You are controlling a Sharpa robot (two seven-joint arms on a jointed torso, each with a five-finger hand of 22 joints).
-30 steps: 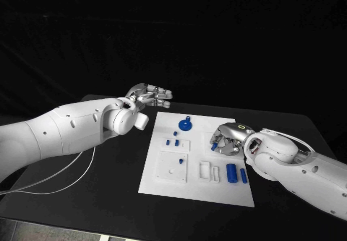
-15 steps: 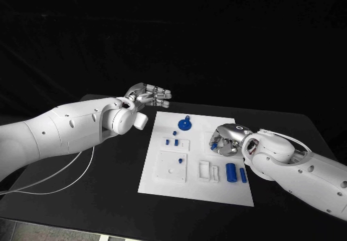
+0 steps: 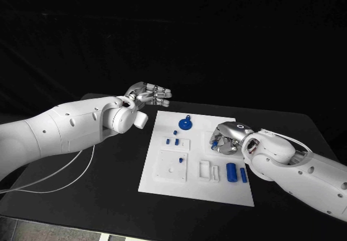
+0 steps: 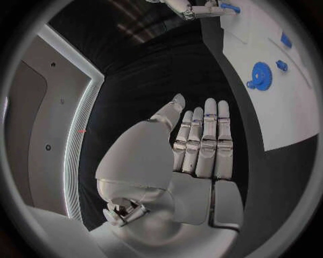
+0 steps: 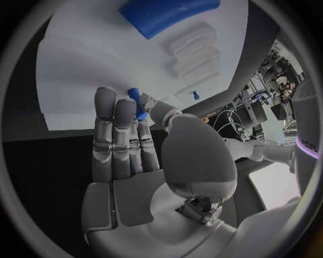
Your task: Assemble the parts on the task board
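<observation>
The white task board (image 3: 165, 184) lies in the middle of the table. On it are a blue gear (image 3: 186, 124), small blue pegs (image 3: 176, 143) standing in a white block, a blue cylinder (image 3: 231, 171) and a thin blue bar (image 3: 243, 175). My right hand (image 3: 227, 137) hovers low over the board's right side and pinches a small blue peg (image 5: 137, 103) between thumb and fingers. My left hand (image 3: 150, 95) hangs open beyond the board's far left corner, its fingers (image 4: 204, 141) straight and holding nothing. The gear (image 4: 259, 72) lies well off from it.
Two white slotted blocks (image 3: 209, 171) stand left of the blue cylinder (image 5: 168, 13), and a square white block (image 3: 172, 166) with one peg sits on the board's left half. A white cable (image 3: 65, 183) loops over the table's left side.
</observation>
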